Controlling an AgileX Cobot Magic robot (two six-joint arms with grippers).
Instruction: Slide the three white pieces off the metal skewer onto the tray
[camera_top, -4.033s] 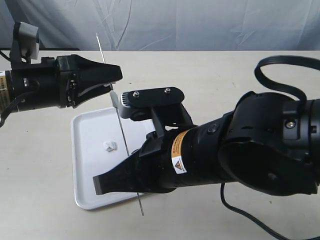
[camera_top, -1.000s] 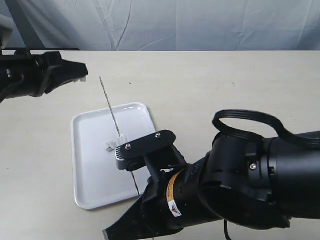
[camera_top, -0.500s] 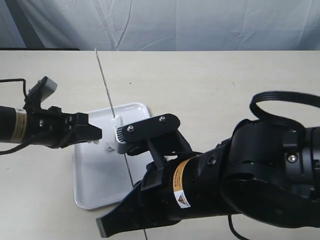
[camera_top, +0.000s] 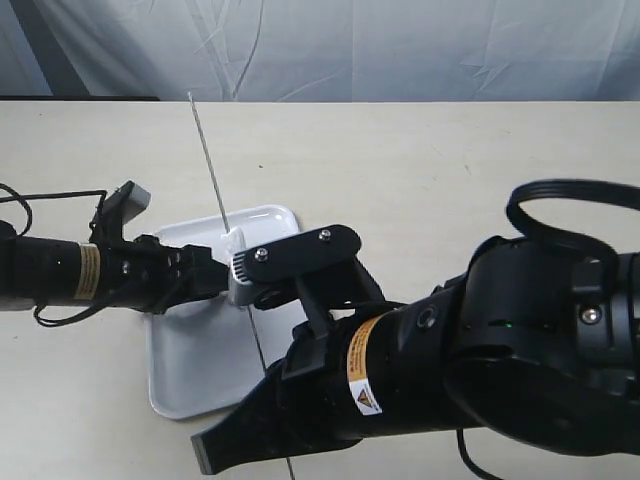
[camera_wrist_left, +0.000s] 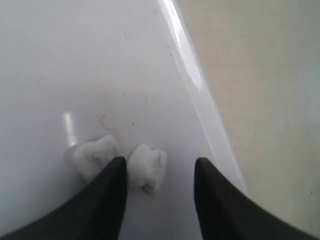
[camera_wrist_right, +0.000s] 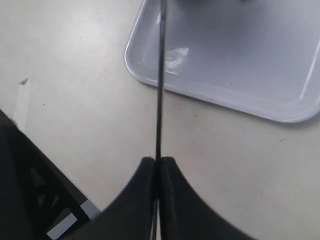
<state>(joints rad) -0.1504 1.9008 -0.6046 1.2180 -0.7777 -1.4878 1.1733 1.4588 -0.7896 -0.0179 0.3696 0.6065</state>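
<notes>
- Exterior view: the left claw (camera_top: 212, 274) lies low over the tray (camera_top: 180, 380). Its tips are hidden behind the right arm's camera mount (camera_top: 290, 255), so I cannot tell its spread here.
- The right claw (camera_top: 215, 452) sits near the tray's edge, above the desk (camera_top: 450, 170). The skewer (camera_top: 208, 160) runs up and away from it, crossing the tray just past the left claw's tips.
- A white piece (camera_top: 233, 240) shows right at the skewer, just beyond the left claw.
- Left wrist view: the left claw's fingers stand apart. One piece (camera_wrist_left: 148, 167) lies on the tray between them, close against one finger. Another piece (camera_wrist_left: 92, 156) lies just outside that same finger.
- The tray's rim runs past the other finger, with bare desk beyond.
- Right wrist view: the right claw is pressed together on the skewer. The skewer runs straight out from the tips and over the tray's rim.
</notes>
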